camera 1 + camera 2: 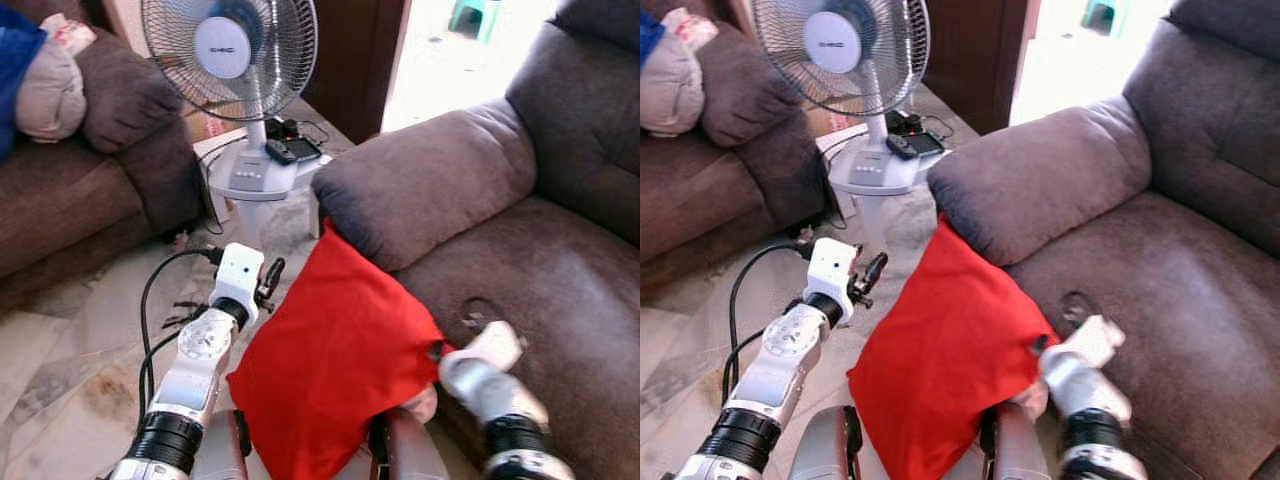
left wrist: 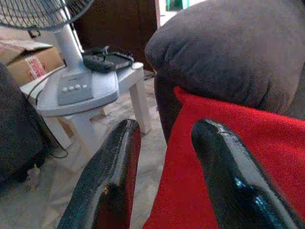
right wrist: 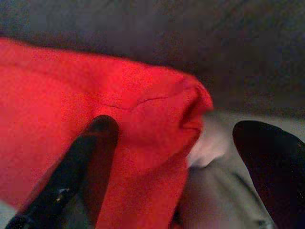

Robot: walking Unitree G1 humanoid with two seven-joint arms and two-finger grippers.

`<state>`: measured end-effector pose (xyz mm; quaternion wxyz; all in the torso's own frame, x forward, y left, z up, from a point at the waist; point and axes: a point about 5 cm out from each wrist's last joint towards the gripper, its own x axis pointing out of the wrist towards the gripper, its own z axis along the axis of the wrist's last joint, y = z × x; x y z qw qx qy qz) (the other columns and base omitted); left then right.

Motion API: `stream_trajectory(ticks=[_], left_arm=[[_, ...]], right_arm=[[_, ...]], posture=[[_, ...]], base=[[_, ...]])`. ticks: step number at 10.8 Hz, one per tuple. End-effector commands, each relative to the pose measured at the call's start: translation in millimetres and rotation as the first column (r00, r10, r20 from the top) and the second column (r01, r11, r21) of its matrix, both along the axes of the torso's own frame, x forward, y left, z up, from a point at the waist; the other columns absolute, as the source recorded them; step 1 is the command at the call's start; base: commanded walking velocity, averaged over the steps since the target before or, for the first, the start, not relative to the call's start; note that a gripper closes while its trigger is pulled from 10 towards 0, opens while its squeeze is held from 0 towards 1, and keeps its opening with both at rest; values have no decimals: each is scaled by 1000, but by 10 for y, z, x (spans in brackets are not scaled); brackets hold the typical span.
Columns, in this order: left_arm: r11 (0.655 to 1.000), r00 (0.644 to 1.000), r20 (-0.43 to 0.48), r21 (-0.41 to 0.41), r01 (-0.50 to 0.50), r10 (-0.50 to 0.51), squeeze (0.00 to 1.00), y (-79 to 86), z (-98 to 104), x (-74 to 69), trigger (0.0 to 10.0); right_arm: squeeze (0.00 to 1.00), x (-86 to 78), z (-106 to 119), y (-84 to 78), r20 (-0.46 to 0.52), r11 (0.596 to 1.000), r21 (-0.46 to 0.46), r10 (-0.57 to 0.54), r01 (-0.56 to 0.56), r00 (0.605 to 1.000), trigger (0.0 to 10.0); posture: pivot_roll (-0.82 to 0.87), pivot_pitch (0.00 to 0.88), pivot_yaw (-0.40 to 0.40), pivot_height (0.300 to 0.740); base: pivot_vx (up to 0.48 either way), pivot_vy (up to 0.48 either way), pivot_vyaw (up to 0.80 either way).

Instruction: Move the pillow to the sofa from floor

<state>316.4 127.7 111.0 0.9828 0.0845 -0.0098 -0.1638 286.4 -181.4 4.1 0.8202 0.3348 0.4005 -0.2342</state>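
Observation:
The red pillow is off the floor, its top corner leaning against the grey-brown sofa's armrest. It sits between my two arms. My left gripper is at the pillow's left edge, fingers apart; in the left wrist view the red edge lies beside and partly between the fingers. My right gripper is at the pillow's right corner, in front of the sofa seat. It stands open in the right wrist view, one finger lying on the red fabric.
A standing fan rests on a small white stool with remotes, just left of the armrest. A second brown sofa with cushions is at the far left. Black cables run over the tiled floor.

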Motion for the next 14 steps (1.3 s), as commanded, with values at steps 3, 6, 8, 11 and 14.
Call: stream_trajectory(ticks=[3,6,8,11,14], left_arm=[[999,1000,-11,34,0,1,0,23,-23,-43,10000],[999,1000,-8,49,5,-5,0,-2,-18,-51,10000],[998,1000,-5,63,8,-8,0,-1,-15,-55,10000],[997,1000,-7,75,6,-6,0,8,-21,-57,10000],[996,1000,-10,85,9,-8,0,-9,-27,-34,10000]], right_arm=[[0,51,23,155,10,997,77,13,-14,1000,10000],[0,171,86,456,96,983,106,142,-152,985,10000],[0,206,105,630,130,966,120,215,-231,968,10000],[0,207,78,604,123,967,82,229,-240,966,0],[0,247,112,544,145,969,60,231,-242,962,0]], posture=[[42,57,-56,570],[51,64,-52,570],[56,66,-51,570],[55,67,-50,570],[49,53,-46,570]], base=[[0,0,0],[0,0,0],[0,0,0],[0,0,0],[0,0,0]])
